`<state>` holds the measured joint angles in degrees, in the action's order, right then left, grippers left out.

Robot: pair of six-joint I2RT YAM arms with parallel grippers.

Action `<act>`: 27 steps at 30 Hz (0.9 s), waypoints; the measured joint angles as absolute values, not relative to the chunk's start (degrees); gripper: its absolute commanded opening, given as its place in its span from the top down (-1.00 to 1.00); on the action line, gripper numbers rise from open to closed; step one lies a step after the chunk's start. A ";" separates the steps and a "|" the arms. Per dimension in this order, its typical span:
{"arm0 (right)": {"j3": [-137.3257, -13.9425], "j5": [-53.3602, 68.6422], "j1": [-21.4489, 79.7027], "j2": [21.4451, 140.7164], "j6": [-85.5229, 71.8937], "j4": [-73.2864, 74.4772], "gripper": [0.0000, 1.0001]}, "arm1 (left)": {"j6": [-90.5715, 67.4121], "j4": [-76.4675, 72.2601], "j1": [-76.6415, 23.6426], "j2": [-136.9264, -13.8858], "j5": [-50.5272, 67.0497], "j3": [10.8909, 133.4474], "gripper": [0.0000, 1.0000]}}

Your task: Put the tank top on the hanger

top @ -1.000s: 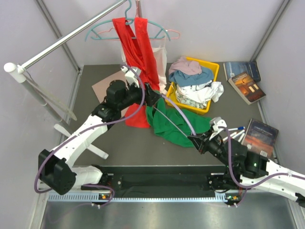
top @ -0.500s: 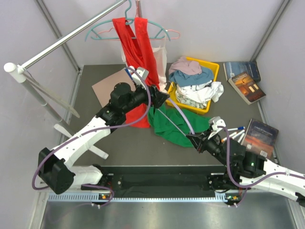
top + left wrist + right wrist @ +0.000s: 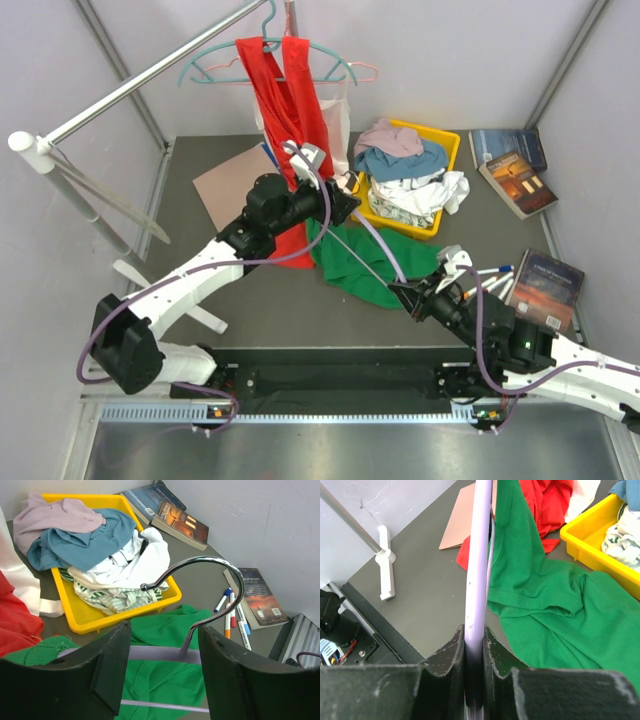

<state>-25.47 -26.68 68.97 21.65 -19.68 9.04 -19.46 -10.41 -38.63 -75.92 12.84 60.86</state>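
L gripper (image 3: 165,628): dark fingers (image 3: 107,672) spread wide, one on each side of the hanger (image 3: 160,654) hook's neck; contact w/ bar unclear. Chrome hook (image 3: 210,559) rises btwn them, tip curling left. Tank top (image 3: 165,685) lies crumpled under the hanger. Behind: yellow bin (image 3: 97,621) w/ heaped clothes (image 3: 95,545). Upper right: two books (image 3: 180,522); third book (image 3: 256,597) nearer, markers (image 3: 232,612) beside it. Left edge: red garment (image 3: 15,622).

Left arm swings right; left gripper (image 3: 164,635) now straddles hanger (image 3: 160,654) hook beside yellow bin (image 3: 452,140). Right gripper (image 3: 408,292) stays still.
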 measured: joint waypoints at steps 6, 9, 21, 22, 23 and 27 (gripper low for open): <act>-24.71 -26.72 68.95 21.10 -19.75 8.93 1.00 | -17.54 -12.12 -40.18 -76.51 13.96 60.86 0.65; -24.69 -26.79 68.97 21.02 -19.84 8.91 1.00 | -15.29 -13.32 -41.36 -76.64 13.61 60.86 1.00; -26.06 -32.56 68.99 22.59 -21.67 12.14 -0.37 | -9.19 -10.20 -42.54 -79.46 12.71 61.41 1.00; -26.83 -33.43 68.99 22.79 -21.78 13.02 -0.39 | -8.64 -9.21 -42.78 -80.03 12.27 61.69 1.00; -27.92 -34.41 68.99 23.00 -21.63 14.28 -0.42 | -8.16 -8.49 -42.96 -80.58 11.75 61.87 1.00; -32.91 -36.93 68.99 23.49 -20.95 17.45 -0.43 | -7.60 -7.14 -43.11 -82.41 8.60 62.06 1.00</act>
<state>-32.91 -36.93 68.99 23.49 -20.95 17.45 -7.60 -7.14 -43.11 -82.41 8.60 62.06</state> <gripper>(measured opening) 0.713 0.035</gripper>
